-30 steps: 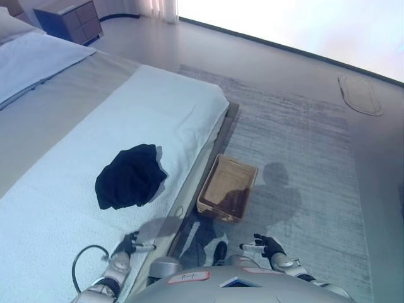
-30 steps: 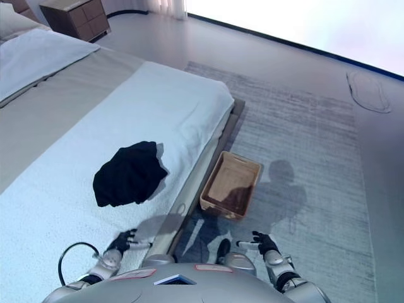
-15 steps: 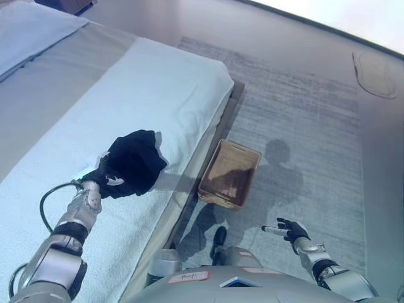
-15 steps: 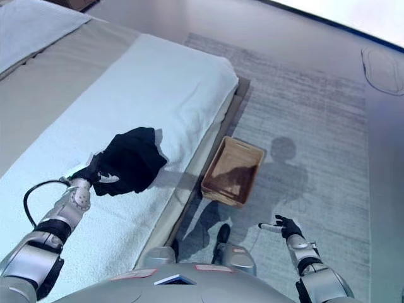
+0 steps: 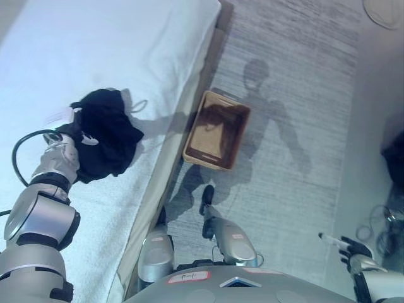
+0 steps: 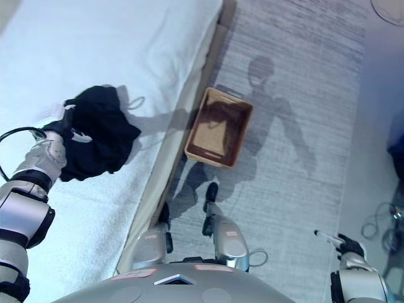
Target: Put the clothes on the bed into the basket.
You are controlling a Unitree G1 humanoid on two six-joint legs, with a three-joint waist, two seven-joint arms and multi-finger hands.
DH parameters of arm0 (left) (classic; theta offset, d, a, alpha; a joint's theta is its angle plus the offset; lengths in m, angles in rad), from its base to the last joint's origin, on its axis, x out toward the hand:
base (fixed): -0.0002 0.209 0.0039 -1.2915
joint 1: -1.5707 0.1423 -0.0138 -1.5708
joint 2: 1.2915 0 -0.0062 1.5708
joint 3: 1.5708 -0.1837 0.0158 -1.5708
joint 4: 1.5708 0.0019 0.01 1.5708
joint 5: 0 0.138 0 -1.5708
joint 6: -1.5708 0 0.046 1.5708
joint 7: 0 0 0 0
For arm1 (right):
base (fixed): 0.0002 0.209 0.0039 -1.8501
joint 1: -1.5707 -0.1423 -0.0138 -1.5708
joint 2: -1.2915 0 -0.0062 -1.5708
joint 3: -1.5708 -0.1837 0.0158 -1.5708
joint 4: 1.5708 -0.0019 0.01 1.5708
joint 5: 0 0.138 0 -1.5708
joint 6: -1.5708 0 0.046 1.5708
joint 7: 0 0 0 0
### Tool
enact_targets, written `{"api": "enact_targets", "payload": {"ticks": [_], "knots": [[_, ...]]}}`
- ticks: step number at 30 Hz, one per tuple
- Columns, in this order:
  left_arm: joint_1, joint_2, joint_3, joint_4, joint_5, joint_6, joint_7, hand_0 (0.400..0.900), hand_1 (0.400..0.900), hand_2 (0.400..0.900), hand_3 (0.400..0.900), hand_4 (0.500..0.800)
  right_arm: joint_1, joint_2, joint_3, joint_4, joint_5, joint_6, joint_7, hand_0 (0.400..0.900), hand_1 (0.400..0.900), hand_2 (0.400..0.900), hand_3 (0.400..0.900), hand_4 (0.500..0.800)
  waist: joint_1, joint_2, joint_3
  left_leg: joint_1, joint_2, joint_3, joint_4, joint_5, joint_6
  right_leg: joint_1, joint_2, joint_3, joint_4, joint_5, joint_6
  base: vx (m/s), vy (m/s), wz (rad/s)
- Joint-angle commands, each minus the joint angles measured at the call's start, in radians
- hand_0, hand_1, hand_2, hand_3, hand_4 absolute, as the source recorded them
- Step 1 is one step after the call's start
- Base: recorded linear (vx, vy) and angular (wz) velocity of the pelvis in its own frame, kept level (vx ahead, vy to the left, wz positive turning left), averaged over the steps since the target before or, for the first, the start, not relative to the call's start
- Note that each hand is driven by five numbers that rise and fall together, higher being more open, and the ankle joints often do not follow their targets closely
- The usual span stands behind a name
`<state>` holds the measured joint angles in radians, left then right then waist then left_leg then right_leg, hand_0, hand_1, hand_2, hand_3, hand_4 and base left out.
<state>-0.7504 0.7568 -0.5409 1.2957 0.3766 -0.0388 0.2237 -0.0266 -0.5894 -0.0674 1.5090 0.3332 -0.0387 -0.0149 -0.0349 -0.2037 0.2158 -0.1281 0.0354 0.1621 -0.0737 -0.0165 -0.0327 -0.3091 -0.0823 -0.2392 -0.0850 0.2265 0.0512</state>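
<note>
Left hand (image 5: 71,132) rests on the black garment (image 5: 104,140), fingers open against the cloth at its left edge. Garment lies bunched on the white bed (image 5: 95,57), near the mattress side. Wicker basket (image 6: 218,127) stands on the grey rug (image 5: 297,126), just beside the bed. Right hand (image 6: 347,245) low at right, fingers loosely extended, holding nothing.

A grey rug (image 5: 297,132) covers the floor beside the bed frame. Bare floor (image 5: 372,158) borders the rug on the right. A pale oval mat (image 5: 386,7) lies at the upper right corner.
</note>
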Motion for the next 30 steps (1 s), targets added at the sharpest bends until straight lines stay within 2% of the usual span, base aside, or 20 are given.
{"api": "enact_targets", "payload": {"ticks": [1,3,7,11,13,16,22,23,25,27,28,30], "knots": [[-0.179,0.037,-0.056,0.052,-0.017,-0.006,0.015,0.9,0.9,0.9,0.9,0.8,0.053,-0.039,0.009,0.049,0.064,0.011,-0.039,0.9,0.9,0.9,0.9,0.8,-0.009,0.068,0.023,-0.132,-0.034,0.001,-0.014,0.028,0.025,0.056,0.037,0.041,-0.002,-0.058,0.092,0.0,0.051,-0.07],[-0.206,0.015,-0.085,0.081,-0.01,0.0,0.002,0.9,0.9,0.9,0.9,0.8,0.025,-0.017,0.026,0.044,0.082,0.007,-0.051,0.9,0.9,0.9,0.9,0.8,-0.018,0.061,0.032,-0.168,-0.032,0.0,-0.014,0.033,0.025,0.022,0.037,0.04,-0.002,-0.05,0.096,0.01,0.063,-0.08],[-0.22,-0.033,-0.104,0.122,-0.022,0.007,-0.024,0.9,0.9,0.9,0.9,0.8,-0.035,0.025,0.059,0.012,0.117,-0.001,-0.081,0.9,0.9,0.9,0.9,0.8,-0.029,0.052,0.036,-0.206,-0.03,0.005,-0.014,0.031,0.023,-0.016,0.038,0.044,-0.002,-0.046,0.098,0.03,0.057,-0.16],[-0.236,-0.06,-0.136,0.149,-0.019,0.019,-0.069,0.9,0.9,0.9,0.9,0.8,-0.092,-0.002,0.06,0.016,0.145,0.005,-0.093,0.9,0.9,0.9,0.9,0.8,-0.03,0.053,0.037,-0.236,-0.03,0.006,-0.014,0.03,0.022,-0.049,0.042,0.047,-0.002,-0.04,0.103,0.02,0.033,-0.09],[-0.245,-0.073,-0.145,0.148,-0.027,0.016,-0.078,0.408,0.408,0.408,0.408,0.505,-0.107,-0.008,0.063,0.028,0.152,0.01,-0.093,0.9,0.9,0.9,0.9,0.8,-0.028,0.056,0.035,-0.253,-0.029,0.002,-0.014,0.032,0.02,-0.063,0.042,0.041,-0.002,-0.039,0.103,0.0,0.0,0.0],[-0.197,-0.123,-0.125,0.165,-0.057,0.018,-0.106,0.4,0.4,0.4,0.4,0.5,-0.113,0.011,0.068,0.033,0.154,0.012,-0.094,0.9,0.9,0.9,0.9,0.8,-0.032,0.058,0.032,-0.257,-0.028,0.003,-0.014,0.032,0.017,-0.07,0.044,0.044,-0.002,-0.04,0.102,0.03,0.011,-0.04],[-0.165,-0.161,-0.12,0.167,-0.077,0.027,-0.115,0.4,0.4,0.4,0.4,0.5,-0.176,-0.011,0.088,0.045,0.153,0.019,-0.101,0.9,0.9,0.9,0.9,0.8,-0.012,0.063,0.028,-0.221,-0.023,0.003,-0.014,0.02,0.015,-0.043,0.05,0.053,-0.002,-0.056,0.094,0.01,-0.02,-0.07],[-0.163,-0.168,-0.108,0.165,-0.084,0.031,-0.104,0.4,0.4,0.4,0.4,0.5,-0.199,-0.006,0.095,0.044,0.156,0.021,-0.102,0.9,0.9,0.9,0.9,0.8,-0.009,0.062,0.029,-0.225,-0.026,0.012,-0.014,0.042,0.021,-0.049,0.045,0.045,-0.002,-0.047,0.081,-0.08,-0.03,-0.02],[-0.162,-0.172,-0.1,0.164,-0.088,0.031,-0.099,0.4,0.4,0.4,0.4,0.5,-0.206,-0.001,0.101,0.043,0.156,0.019,-0.102,0.9,0.9,0.9,0.9,0.8,-0.007,0.066,0.028,-0.223,-0.026,0.011,-0.014,0.043,0.021,-0.049,0.045,0.046,-0.002,-0.049,0.079,-0.05,-0.036,0.02],[-0.154,-0.173,-0.057,0.152,-0.117,0.031,-0.068,0.4,0.4,0.4,0.4,0.5,-0.224,0.004,0.106,0.035,0.156,0.013,-0.102,0.9,0.9,0.9,0.9,0.8,0.001,0.073,0.029,-0.215,-0.026,0.011,-0.014,0.043,0.021,-0.043,0.043,0.044,-0.002,-0.051,0.078,-0.02,-0.045,0.06],[-0.153,-0.173,-0.056,0.151,-0.116,0.031,-0.068,0.4,0.4,0.4,0.4,0.5,-0.224,0.004,0.106,0.035,0.156,0.013,-0.102,0.9,0.9,0.9,0.9,0.8,0.0,0.074,0.029,-0.214,-0.026,0.011,-0.014,0.043,0.021,-0.042,0.043,0.043,-0.002,-0.051,0.078,0.01,-0.056,0.1],[-0.11,-0.194,0.132,0.142,-0.352,0.013,-0.027,0.4,0.4,0.4,0.4,0.5,-0.242,0.016,0.107,0.03,0.158,0.011,-0.102,0.9,0.9,0.9,0.9,0.8,0.014,0.08,0.025,-0.193,-0.026,0.012,-0.014,0.042,0.019,-0.023,0.041,0.045,-0.002,-0.061,0.071,0.03,-0.072,0.08]]}}
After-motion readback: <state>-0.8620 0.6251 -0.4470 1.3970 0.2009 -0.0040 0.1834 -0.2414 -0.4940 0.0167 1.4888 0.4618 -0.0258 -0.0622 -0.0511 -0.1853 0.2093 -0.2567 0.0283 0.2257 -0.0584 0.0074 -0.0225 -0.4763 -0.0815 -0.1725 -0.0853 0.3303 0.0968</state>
